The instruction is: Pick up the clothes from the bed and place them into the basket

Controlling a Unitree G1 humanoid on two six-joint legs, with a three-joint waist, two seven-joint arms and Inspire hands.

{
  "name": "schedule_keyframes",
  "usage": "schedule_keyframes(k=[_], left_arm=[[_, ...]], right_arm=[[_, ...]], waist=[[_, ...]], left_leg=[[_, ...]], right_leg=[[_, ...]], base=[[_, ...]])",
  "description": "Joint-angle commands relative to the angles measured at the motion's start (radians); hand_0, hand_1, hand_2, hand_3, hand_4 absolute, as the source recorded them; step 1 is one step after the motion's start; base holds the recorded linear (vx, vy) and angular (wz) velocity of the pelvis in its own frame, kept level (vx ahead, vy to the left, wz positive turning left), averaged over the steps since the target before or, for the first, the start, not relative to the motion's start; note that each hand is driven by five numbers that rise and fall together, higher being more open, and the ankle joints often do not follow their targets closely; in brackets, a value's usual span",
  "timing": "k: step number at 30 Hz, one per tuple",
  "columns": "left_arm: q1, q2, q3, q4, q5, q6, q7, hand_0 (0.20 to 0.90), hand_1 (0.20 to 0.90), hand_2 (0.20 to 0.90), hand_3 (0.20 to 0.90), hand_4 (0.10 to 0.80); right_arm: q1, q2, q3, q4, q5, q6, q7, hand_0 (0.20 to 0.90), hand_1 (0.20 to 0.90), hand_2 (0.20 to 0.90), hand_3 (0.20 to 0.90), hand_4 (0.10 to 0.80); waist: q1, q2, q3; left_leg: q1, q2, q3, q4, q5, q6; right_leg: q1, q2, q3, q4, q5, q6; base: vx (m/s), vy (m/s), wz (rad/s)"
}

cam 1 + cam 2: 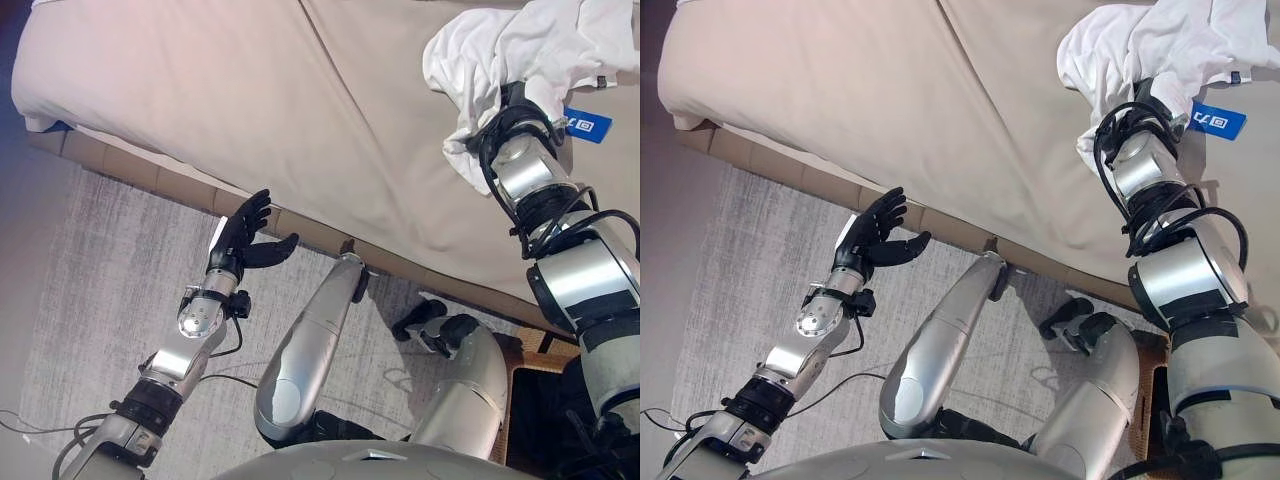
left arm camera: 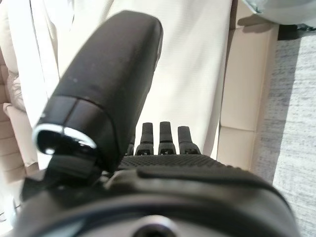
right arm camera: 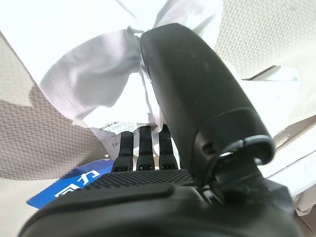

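One white garment (image 1: 500, 50) lies bunched on the bed (image 1: 250, 90), toward the bed's far side from the robot, with a small printed label on the cloth and a blue tag (image 1: 587, 125) hanging just beside it. The right hand (image 3: 197, 98) is buried in that garment: in the right wrist view the thumb presses against a gathered fold of the white cloth while the fingers (image 3: 140, 148) reach into it, but the hand is open, not yet pinching the garment. The cloth leaves the right wrist uncovered above the bed. The left hand (image 1: 243, 238) hangs past the bed's near edge, over the grey rug (image 1: 100, 280), its fingers straight and spread, thumb apart, touching nothing. A corner of a wicker basket (image 1: 530, 370) shows below the bed's near edge, beside the right arm
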Motion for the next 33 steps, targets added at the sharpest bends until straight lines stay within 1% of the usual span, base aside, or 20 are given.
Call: schedule_keyframes(k=[1, 5, 8, 11, 12, 15, 17, 19, 20, 21, 24, 26, 27, 29, 33], left_arm=[[0.014, 0.022, 0.028, -0.120, -0.010, -0.113, 0.012, 0.900, 0.900, 0.900, 0.900, 0.800], [0.017, 0.022, 0.033, -0.123, -0.009, -0.115, 0.011, 0.900, 0.900, 0.900, 0.900, 0.800], [0.012, 0.025, 0.036, -0.129, -0.009, -0.101, 0.014, 0.900, 0.900, 0.900, 0.900, 0.800], [0.002, 0.027, 0.039, -0.129, -0.009, -0.090, 0.014, 0.900, 0.900, 0.900, 0.900, 0.800], [-0.006, 0.024, 0.043, -0.125, -0.003, -0.082, 0.013, 0.900, 0.900, 0.900, 0.900, 0.800], [-0.022, 0.018, 0.042, -0.120, 0.005, -0.068, 0.018, 0.900, 0.900, 0.900, 0.900, 0.800], [-0.041, 0.020, 0.054, -0.118, 0.003, -0.041, 0.017, 0.900, 0.900, 0.900, 0.900, 0.800], [-0.059, 0.019, 0.060, -0.107, 0.006, -0.023, 0.020, 0.900, 0.900, 0.900, 0.900, 0.800], [-0.059, 0.019, 0.059, -0.107, 0.006, -0.023, 0.020, 0.900, 0.900, 0.900, 0.900, 0.800], [-0.074, 0.017, 0.061, -0.093, 0.005, -0.008, 0.030, 0.900, 0.900, 0.900, 0.900, 0.800], [-0.090, 0.014, 0.067, -0.074, 0.006, 0.021, 0.036, 0.900, 0.900, 0.900, 0.900, 0.800], [-0.098, 0.014, 0.068, -0.041, 0.025, 0.066, 0.023, 0.900, 0.900, 0.900, 0.900, 0.800], [-0.104, 0.014, 0.064, -0.023, 0.029, 0.074, 0.025, 0.900, 0.900, 0.900, 0.900, 0.800], [-0.113, 0.014, 0.062, 0.015, 0.040, 0.097, 0.031, 0.900, 0.900, 0.900, 0.900, 0.800], [-0.121, 0.017, 0.070, 0.069, 0.051, 0.123, 0.018, 0.900, 0.900, 0.900, 0.900, 0.800]], right_arm=[[-0.048, -0.059, 0.075, -0.014, -0.023, -0.042, -0.006, 0.300, 0.300, 0.300, 0.200, 0.100], [-0.045, -0.063, 0.070, -0.013, -0.016, -0.068, -0.025, 0.300, 0.300, 0.300, 0.200, 0.100], [-0.040, -0.061, 0.065, -0.024, -0.011, -0.078, -0.033, 0.300, 0.300, 0.300, 0.200, 0.100], [-0.029, -0.064, 0.051, -0.050, 0.014, -0.091, -0.034, 0.300, 0.300, 0.300, 0.200, 0.100], [-0.018, -0.063, 0.039, -0.066, 0.036, -0.097, -0.031, 0.300, 0.300, 0.300, 0.200, 0.100], [-0.004, -0.058, 0.014, -0.086, 0.096, -0.108, -0.031, 0.300, 0.300, 0.300, 0.200, 0.100], [0.017, -0.055, -0.025, -0.098, 0.145, -0.122, -0.017, 0.300, 0.300, 0.300, 0.200, 0.100], [0.029, -0.051, -0.051, -0.096, 0.168, -0.138, -0.006, 0.300, 0.300, 0.300, 0.200, 0.100], [0.030, -0.050, -0.051, -0.096, 0.168, -0.138, -0.006, 0.300, 0.300, 0.300, 0.200, 0.100], [0.043, -0.052, -0.070, -0.106, 0.210, -0.148, 0.006, 0.300, 0.300, 0.300, 0.200, 0.100], [0.074, -0.054, -0.100, -0.127, 0.267, -0.160, 0.020, 0.300, 0.300, 0.300, 0.200, 0.100], [0.104, -0.058, -0.131, -0.141, 0.316, -0.174, 0.046, 0.300, 0.300, 0.300, 0.200, 0.100], [0.112, -0.061, -0.140, -0.150, 0.341, -0.180, 0.053, 0.300, 0.300, 0.300, 0.200, 0.100], [0.139, -0.068, -0.162, -0.176, 0.394, -0.185, 0.074, 0.300, 0.300, 0.300, 0.200, 0.100], [0.184, -0.074, -0.205, -0.217, 0.478, -0.207, 0.078, 0.300, 0.300, 0.300, 0.200, 0.100]], waist=[[0.038, 0.050, -0.027], [0.034, 0.041, -0.027], [0.030, 0.031, -0.027], [0.019, 0.017, -0.027], [0.010, 0.010, -0.027], [-0.005, 0.001, -0.027], [-0.020, -0.009, -0.027], [-0.031, -0.017, -0.027], [-0.031, -0.017, -0.027], [-0.043, -0.026, -0.045], [-0.061, -0.036, -0.080], [-0.075, -0.047, -0.112], [-0.082, -0.048, -0.127], [-0.098, -0.059, -0.159], [-0.130, -0.078, -0.223]], left_leg=[[0.014, -0.025, 0.068, 0.119, -0.166, 0.073], [0.049, -0.017, 0.070, 0.092, -0.163, 0.070], [0.092, -0.010, 0.070, 0.056, -0.157, 0.068], [0.167, 0.006, 0.069, -0.015, -0.141, 0.060], [0.214, 0.017, 0.071, -0.056, -0.129, 0.055], [0.296, 0.033, 0.071, -0.128, -0.107, 0.045], [0.374, 0.041, 0.068, -0.187, -0.091, 0.035], [0.438, 0.047, 0.064, -0.236, -0.077, 0.027], [0.441, 0.047, 0.063, -0.239, -0.076, 0.027], [0.488, 0.054, 0.060, -0.283, -0.062, 0.018], [0.545, 0.066, 0.057, -0.338, -0.046, 0.005], [0.597, 0.075, 0.057, -0.386, -0.041, -0.001], [0.610, 0.081, 0.061, -0.423, -0.010, 0.003], [0.655, 0.090, 0.064, -0.470, 0.002, -0.003], [0.740, 0.108, 0.085, -0.559, 0.023, -0.017]], right_leg=[[0.054, 0.074, -0.045, 0.121, -0.011, -0.016], [0.086, 0.078, -0.049, 0.091, 0.000, -0.011], [0.121, 0.080, -0.049, 0.060, 0.012, -0.004], [0.179, 0.082, -0.045, -0.003, 0.033, 0.011], [0.211, 0.082, -0.039, -0.036, 0.043, 0.019], [0.272, 0.087, -0.028, -0.097, 0.060, 0.032], [0.332, 0.089, -0.016, -0.150, 0.075, 0.044], [0.388, 0.095, -0.011, -0.201, 0.088, 0.050], [0.391, 0.095, -0.012, -0.203, 0.089, 0.050], [0.437, 0.104, -0.007, -0.255, 0.102, 0.054], [0.497, 0.123, -0.004, -0.324, 0.124, 0.056], [0.549, 0.134, -0.002, -0.390, 0.143, 0.062], [0.565, 0.141, -0.013, -0.435, 0.175, 0.055], [0.613, 0.157, -0.012, -0.499, 0.202, 0.064], [0.693, 0.191, -0.002, -0.619, 0.237, 0.081]], base=[[-0.019, -0.003, -0.03], [-0.004, -0.011, -0.04], [0.003, -0.007, -0.03], [0.023, -0.039, -0.05], [0.008, -0.035, -0.14], [0.010, -0.018, -0.17], [0.014, -0.035, -0.31], [0.012, -0.037, -0.29], [0.021, -0.035, -0.17], [0.035, -0.029, -0.16], [0.044, -0.030, -0.27], [-0.006, -0.034, -0.16], [-0.042, -0.029, -0.12], [0.005, -0.039, -0.15], [0.048, -0.043, -0.14]])
